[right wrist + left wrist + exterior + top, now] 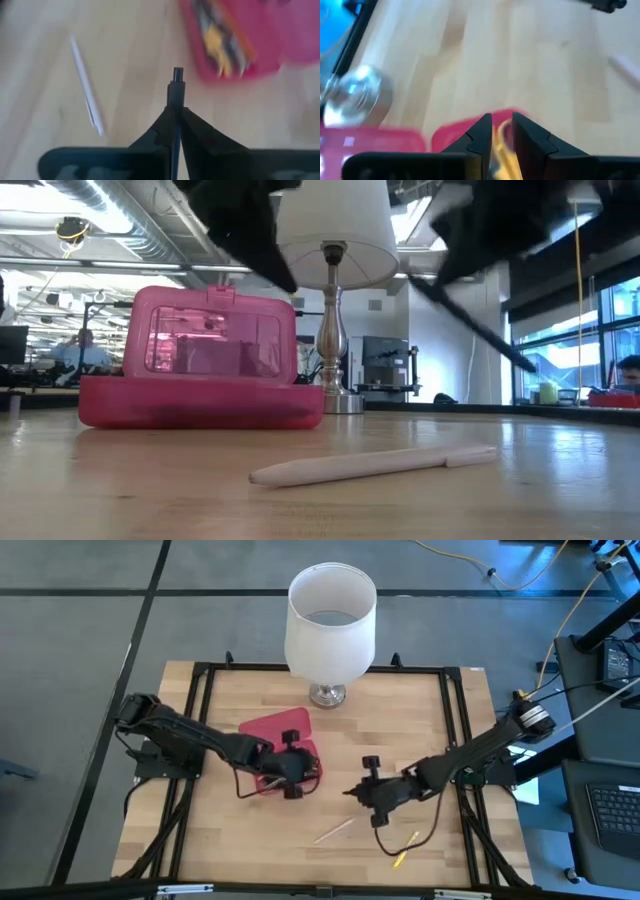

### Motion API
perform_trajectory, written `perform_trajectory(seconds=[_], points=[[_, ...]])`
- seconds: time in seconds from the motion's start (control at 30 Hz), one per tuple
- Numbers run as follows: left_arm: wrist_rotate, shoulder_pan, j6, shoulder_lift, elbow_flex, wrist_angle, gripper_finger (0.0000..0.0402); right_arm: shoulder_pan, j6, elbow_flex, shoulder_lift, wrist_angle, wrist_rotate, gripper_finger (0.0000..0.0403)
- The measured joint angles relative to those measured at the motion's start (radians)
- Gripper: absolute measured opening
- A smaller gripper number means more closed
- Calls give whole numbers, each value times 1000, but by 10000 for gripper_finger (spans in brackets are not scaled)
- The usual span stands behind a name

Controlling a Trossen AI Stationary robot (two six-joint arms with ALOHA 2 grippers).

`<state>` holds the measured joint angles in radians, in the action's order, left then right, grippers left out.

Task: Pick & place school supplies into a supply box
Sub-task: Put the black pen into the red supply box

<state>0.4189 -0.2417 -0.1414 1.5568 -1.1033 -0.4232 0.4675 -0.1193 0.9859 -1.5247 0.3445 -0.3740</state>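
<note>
While the left gripper (291, 776) hangs over the translucent red plastic supply box (285, 750) with its jaws narrowly parted and empty above something yellow, the right gripper (177, 107) pinches a thin dark pen (176, 87) nearby. A pale pen (334, 831) and a yellow pencil (405, 851) lie on the wooden table (430, 710); a white-shaded lamp (331, 615) stands behind the box.

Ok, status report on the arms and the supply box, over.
Left gripper over open supply box, slightly open and empty. Right gripper shut on black pen. White pen and yellow pencil on table.
</note>
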Motion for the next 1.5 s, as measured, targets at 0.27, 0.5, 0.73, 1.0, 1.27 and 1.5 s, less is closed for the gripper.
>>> perform_trajectory(seconds=[0.27,0.5,0.73,1.0,1.27,1.5], points=[[-61,-48,140,0,126,442,64,0,234,2,74,-270,0,29],[-104,-48,175,1,270,770,67,0,315,2,78,-355,6,29],[-177,-48,302,1,375,1061,59,0,416,2,78,-479,10,30],[-186,-48,287,1,377,1071,73,0,507,2,78,-591,11,30],[-183,-49,300,1,377,1058,127,0,524,2,79,-652,11,30],[-183,-49,300,1,377,1052,159,0,525,2,79,-713,93,30]])
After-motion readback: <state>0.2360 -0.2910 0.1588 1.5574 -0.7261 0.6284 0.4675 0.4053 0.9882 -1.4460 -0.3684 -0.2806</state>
